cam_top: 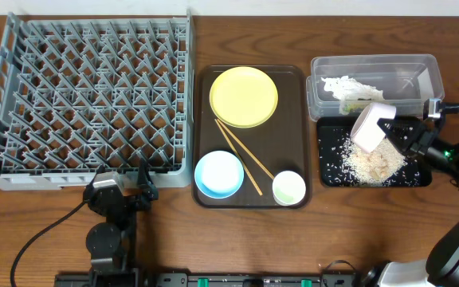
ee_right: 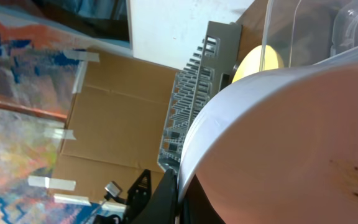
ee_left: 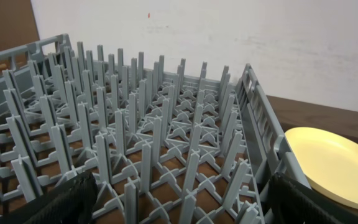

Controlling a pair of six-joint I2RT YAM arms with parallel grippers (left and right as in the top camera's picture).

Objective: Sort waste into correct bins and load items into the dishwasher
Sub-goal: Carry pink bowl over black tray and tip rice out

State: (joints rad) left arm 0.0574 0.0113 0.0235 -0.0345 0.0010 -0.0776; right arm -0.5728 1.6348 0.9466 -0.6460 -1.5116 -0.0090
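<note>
My right gripper point(cam_top: 397, 131) is shut on the rim of the white bowl point(cam_top: 370, 126), tipped on its side over the black tray point(cam_top: 329, 135), where rice crumbs point(cam_top: 373, 165) lie heaped. In the right wrist view the bowl point(ee_right: 278, 124) fills the lower right of the frame, with a black finger point(ee_right: 166, 199) against its rim. The clear tub point(cam_top: 421, 68) behind holds a white napkin point(cam_top: 349, 86). My left gripper point(cam_top: 130, 187) stands open at the dishwasher rack's point(cam_top: 86, 96) front edge, nothing between its fingers point(ee_left: 67, 199). The yellow plate point(cam_top: 244, 96), chopsticks point(cam_top: 241, 155), blue bowl point(cam_top: 219, 174) and small cup point(cam_top: 289, 188) sit together.
The dishes rest on a dark brown serving tray point(cam_top: 205, 191) between the rack and the bins. The rack's pegs point(ee_left: 135, 124) hold nothing. A black cable point(cam_top: 46, 235) runs from the left arm across the front table.
</note>
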